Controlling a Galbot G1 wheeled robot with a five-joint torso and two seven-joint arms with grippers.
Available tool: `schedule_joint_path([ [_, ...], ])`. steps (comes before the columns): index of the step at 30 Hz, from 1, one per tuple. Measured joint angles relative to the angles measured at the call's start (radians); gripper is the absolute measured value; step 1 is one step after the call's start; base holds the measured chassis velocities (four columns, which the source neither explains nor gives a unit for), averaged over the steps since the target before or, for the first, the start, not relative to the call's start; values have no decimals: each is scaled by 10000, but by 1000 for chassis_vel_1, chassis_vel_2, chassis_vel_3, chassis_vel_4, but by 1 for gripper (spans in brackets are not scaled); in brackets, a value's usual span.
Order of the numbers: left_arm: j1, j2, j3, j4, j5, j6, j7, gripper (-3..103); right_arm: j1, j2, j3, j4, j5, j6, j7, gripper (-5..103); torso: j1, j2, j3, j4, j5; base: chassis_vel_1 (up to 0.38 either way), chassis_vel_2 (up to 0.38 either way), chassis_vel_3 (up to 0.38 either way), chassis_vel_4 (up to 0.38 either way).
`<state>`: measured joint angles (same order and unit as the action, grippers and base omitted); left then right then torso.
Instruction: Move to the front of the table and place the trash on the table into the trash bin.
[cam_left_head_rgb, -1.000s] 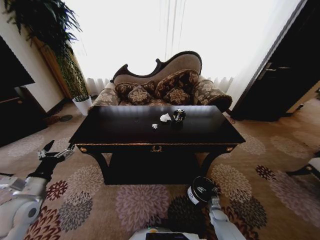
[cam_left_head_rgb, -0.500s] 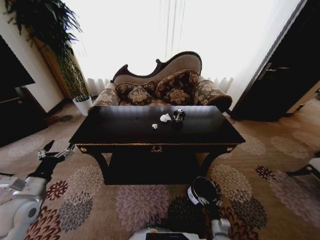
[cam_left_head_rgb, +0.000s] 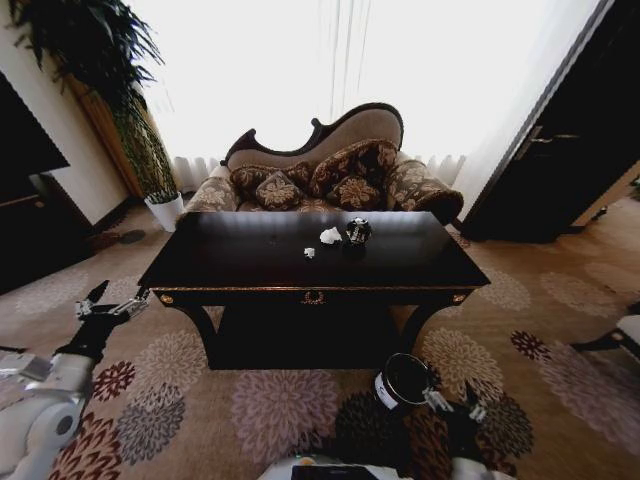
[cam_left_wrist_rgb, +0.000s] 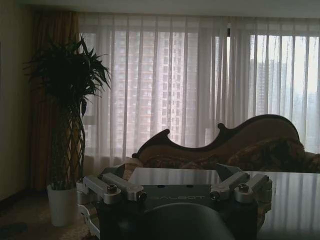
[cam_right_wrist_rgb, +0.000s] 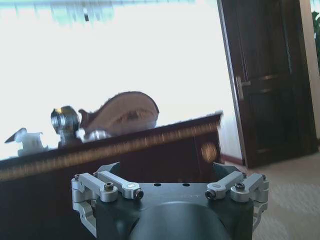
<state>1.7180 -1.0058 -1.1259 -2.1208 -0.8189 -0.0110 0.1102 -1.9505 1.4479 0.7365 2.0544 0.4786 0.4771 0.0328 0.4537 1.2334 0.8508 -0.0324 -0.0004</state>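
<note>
On the dark surface, trash sits centre-back, up and ahead of the open, empty right end effector by the floor-standing trash bin; left end effector open, farther.

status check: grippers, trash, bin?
Left gripper open, low beside table. Right gripper open, low by bin. Trash on table, untouched.

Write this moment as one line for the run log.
left gripper: open, low beside table | right gripper: open, beside trash bin on floor | trash: on table
</note>
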Motion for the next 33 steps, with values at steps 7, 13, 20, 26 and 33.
schedule_joint_path([
  [7,0,0,0,0,0,0,2,100,339,-531,574,1536,745,-1536,109,100,1,-2,1,-1,4,0,0,0,0],
  [13,0,0,0,1,0,0,2,100,1482,-1200,560,2365,1003,-2835,464,100,2,-3,2,0,3,0,0,0,0],
  [20,0,0,0,1,0,0,3,100,2612,-2128,148,2591,1107,-3783,912,100,3,-3,3,0,4,0,0,0,0],
  [26,0,1,0,0,0,-1,3,100,3217,-3578,-365,2233,885,-3981,1045,100,3,-2,2,0,2,0,0,0,0],
  [33,0,0,0,1,0,-1,2,100,4235,-5425,-1179,1141,762,-4221,1170,100,3,-3,2,1,4,0,0,0,0],
])
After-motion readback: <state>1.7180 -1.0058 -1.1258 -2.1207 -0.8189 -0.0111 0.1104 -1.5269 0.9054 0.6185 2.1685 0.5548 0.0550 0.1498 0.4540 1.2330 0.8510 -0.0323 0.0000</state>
